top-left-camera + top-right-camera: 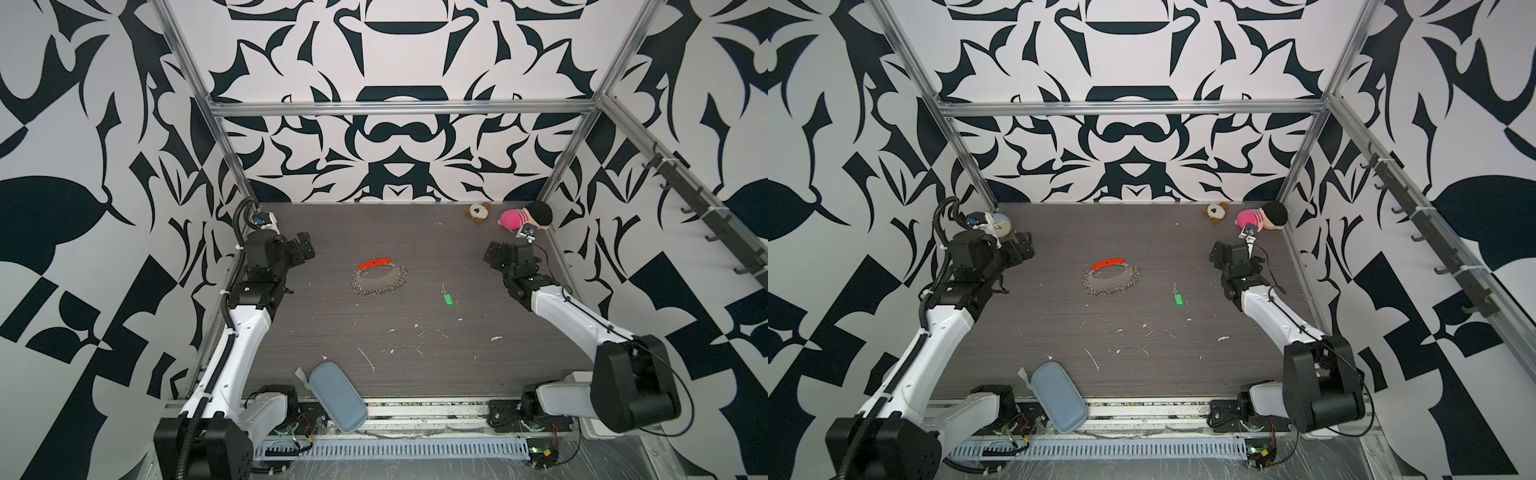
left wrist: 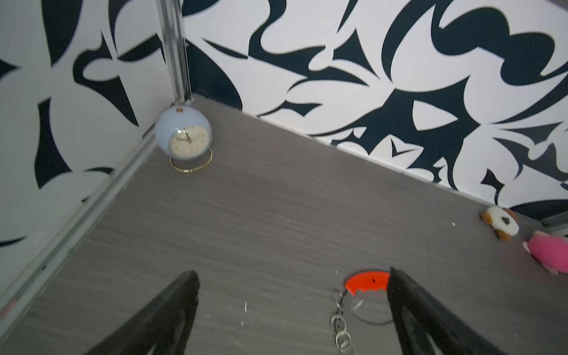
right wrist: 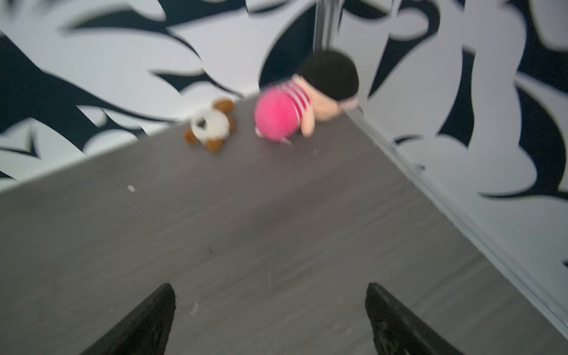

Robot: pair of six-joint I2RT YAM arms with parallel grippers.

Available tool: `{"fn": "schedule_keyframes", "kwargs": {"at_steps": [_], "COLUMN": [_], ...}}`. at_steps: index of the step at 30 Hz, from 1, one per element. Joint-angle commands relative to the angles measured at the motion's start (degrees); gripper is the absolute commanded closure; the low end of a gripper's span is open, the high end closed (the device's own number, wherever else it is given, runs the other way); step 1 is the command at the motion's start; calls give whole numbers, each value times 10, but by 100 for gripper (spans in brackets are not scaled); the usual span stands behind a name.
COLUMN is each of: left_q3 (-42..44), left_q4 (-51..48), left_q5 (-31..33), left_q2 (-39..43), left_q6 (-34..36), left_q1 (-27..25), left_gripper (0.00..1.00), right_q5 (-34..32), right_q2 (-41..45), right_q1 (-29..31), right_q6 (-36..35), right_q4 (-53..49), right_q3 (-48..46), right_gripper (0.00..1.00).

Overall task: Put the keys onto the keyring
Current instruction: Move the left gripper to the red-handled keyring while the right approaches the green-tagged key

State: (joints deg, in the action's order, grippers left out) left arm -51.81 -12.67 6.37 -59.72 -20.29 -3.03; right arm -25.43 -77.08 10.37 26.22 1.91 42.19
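The keyring [image 1: 375, 264] [image 1: 1109, 263], an oval metal loop with a red bar and several small silver rings, lies flat mid-table. To its right, apart from it, the keys [image 1: 448, 300] [image 1: 1178, 300] lie on the table: a small silver key on a green tag. My left gripper [image 1: 306, 246] [image 2: 292, 272] hovers open and empty, left of the keyring. In the left wrist view the red bar [image 2: 365, 281] shows beside one finger. My right gripper [image 1: 494, 251] [image 3: 270, 286] hovers open and empty, right of and behind the keys, which its wrist view does not show.
A pale blue alarm clock [image 2: 184, 138] stands in the back left corner. A plush dog [image 1: 480, 212] and a pink doll [image 1: 523, 216] lie at the back right. A blue-grey case [image 1: 336, 395] rests on the front edge. Walls enclose the table on three sides.
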Motion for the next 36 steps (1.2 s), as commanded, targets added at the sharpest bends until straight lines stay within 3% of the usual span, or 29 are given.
{"fn": "schedule_keyframes", "kwargs": {"at_steps": [1,3,6,11,13,17,22,24,27,36], "left_q3": [-7,-5,11,19,36,-4,-54,-58,-53,-83], "left_q4": [-73,-76,-57,9,70,68,88,122,167,213], "left_q5": [9,56,97,-76,-115,-50,-30,-10,35,-111], "left_q2": [28,35,40,8,-23,-123,-259,-300,-342,-423], "left_q6": [-38,-81,-158,-235,-241,-180,-96,-37,46,97], "left_q1": [-1,0,2,0,-32,-152,-246,-277,-312,-316], "left_gripper": [0,0,0,0,10,21,37,51,57,73], "right_q5": [41,104,132,63,76,211,254,270,294,291], "right_q2": [51,80,101,72,63,47,13,2,-13,-34], "right_q1": [23,25,30,31,20,9,15,15,17,21], "right_q6": [40,48,71,147,172,140,137,136,137,123], "right_q4": [11,97,175,403,419,248,319,322,330,347], "right_q3": [-75,-124,-167,-285,-298,-195,-213,-206,-195,-190], "right_gripper": [0,0,0,0,0,0,0,7,14,38]}}
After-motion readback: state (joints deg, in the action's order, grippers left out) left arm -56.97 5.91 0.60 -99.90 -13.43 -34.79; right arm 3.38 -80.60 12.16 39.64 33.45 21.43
